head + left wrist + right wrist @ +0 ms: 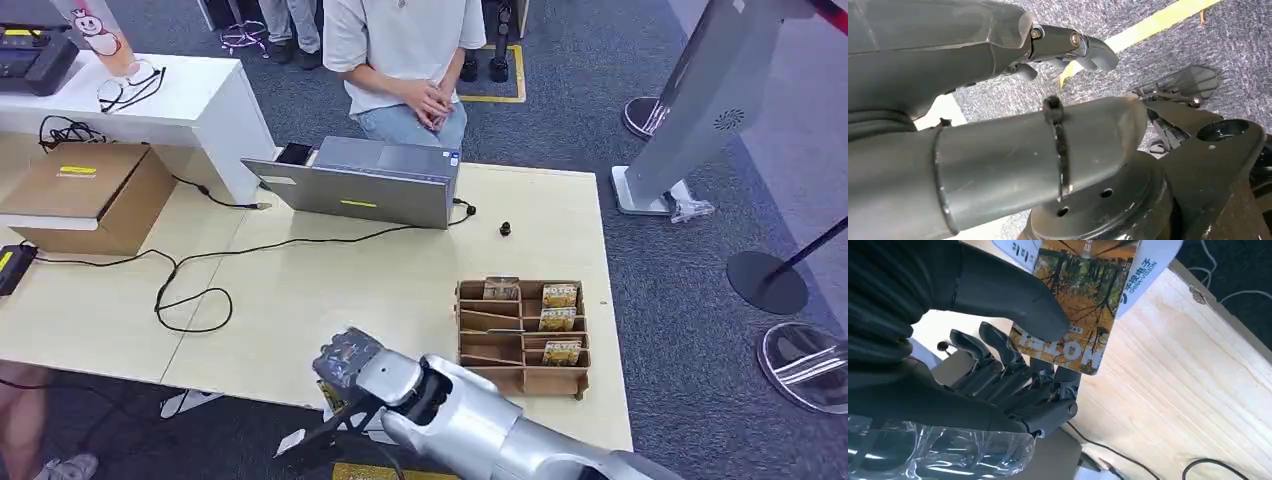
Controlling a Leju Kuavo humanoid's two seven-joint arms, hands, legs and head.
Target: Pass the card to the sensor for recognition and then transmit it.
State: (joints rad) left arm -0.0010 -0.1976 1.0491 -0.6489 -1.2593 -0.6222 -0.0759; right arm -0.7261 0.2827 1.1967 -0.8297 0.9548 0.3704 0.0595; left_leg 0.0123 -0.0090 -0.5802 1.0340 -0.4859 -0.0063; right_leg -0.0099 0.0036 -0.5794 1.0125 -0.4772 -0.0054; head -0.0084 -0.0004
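Note:
My right hand (350, 364) hovers over the near edge of the wooden table (330, 290). It pinches a card (1073, 305) between thumb and fingers (1013, 375); the card has an autumn forest picture and the word HOTEL. Right behind the card lies a white device (1148, 270) labelled China-Vision, mostly covered by the card; I cannot tell whether they touch. A wooden card rack (520, 335) with several more cards stands on the table to the right of this hand. My left hand (1013, 160) hangs over grey carpet, holding nothing, its fingers (1088, 47) apart from the thumb.
A grey laptop (360, 185) stands open at the table's far side, with a seated person (405, 60) behind it. Black cables (190, 290) loop across the left half. A cardboard box (85, 190) sits far left, and a small black object (505, 229) lies right of the laptop.

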